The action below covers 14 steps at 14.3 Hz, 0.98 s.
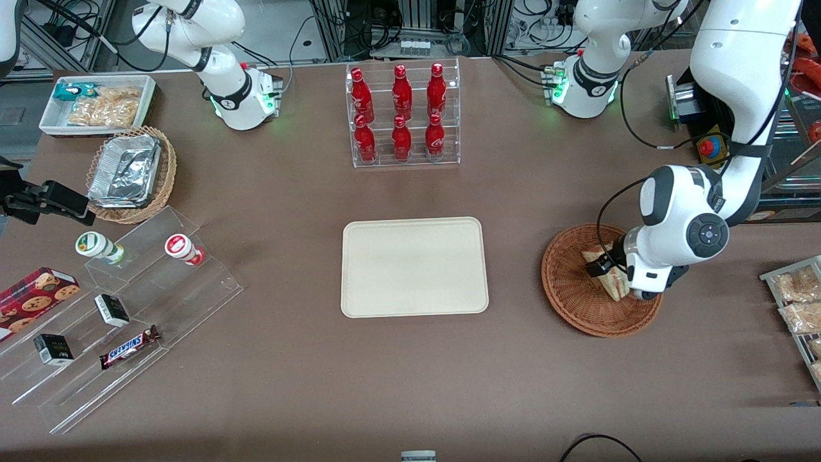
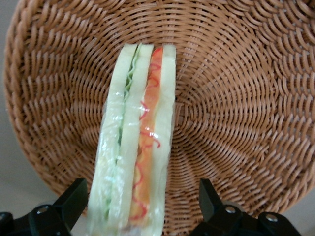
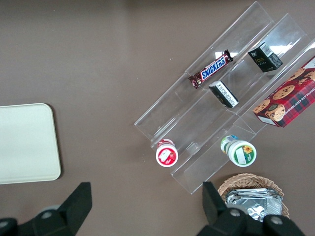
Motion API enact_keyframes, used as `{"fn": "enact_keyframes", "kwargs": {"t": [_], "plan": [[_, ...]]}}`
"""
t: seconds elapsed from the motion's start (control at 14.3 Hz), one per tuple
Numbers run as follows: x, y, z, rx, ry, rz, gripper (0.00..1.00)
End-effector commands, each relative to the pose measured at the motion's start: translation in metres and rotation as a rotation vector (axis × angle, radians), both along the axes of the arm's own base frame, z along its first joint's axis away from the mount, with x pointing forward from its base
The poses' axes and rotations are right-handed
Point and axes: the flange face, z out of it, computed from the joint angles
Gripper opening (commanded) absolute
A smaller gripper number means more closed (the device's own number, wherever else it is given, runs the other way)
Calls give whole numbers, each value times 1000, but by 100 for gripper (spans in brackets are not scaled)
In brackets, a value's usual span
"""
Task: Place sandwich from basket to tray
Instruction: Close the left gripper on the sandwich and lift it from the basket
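So the sandwich sits in the round brown wicker basket, toward the working arm's end of the table. It's a wedge of white bread w/ green and red filling, wrapped in clear film. The left gripper is still above the basket, over the sandwich. Its two black fingers are spread apart above the bread. So it's open, not squeezing yet.

I think the sandwich is light and very soft. Squeeze too hard and the bread will squash & the filling may push out. The film looks shiny, so it could slip. Best spot to grab, prob: the flat bread faces, near the middle of the wedge, w/ a gentle pinch.

The cream tray lies flat in the middle of the table, well apart from the basket. Nothing is on it.
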Motion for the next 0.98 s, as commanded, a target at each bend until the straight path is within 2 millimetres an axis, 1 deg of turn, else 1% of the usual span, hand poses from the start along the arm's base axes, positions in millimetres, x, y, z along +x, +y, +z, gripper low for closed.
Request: {"fn": "enact_keyframes", "kwargs": {"t": [0.0,0.14,0.21,0.35,0.42,0.49,0.56,0.63,0.7,0.77,0.84,0.91], "plan": [[1,3,-3,0,-14,20,59],[2,4,-2,2,-15,19,23],[2,3,-1,2,-15,17,15],[4,1,5,4,-24,8,10],[7,-6,15,4,-41,-1,9],[13,-21,34,-2,-60,-20,9],[14,-60,58,-7,-46,-67,9],[19,-82,81,0,-27,-74,9],[22,-116,104,8,-19,-90,9],[18,-152,120,13,-22,-116,9],[15,-186,125,9,-34,-129,9],[11,-217,126,2,-44,-158,9]]}}
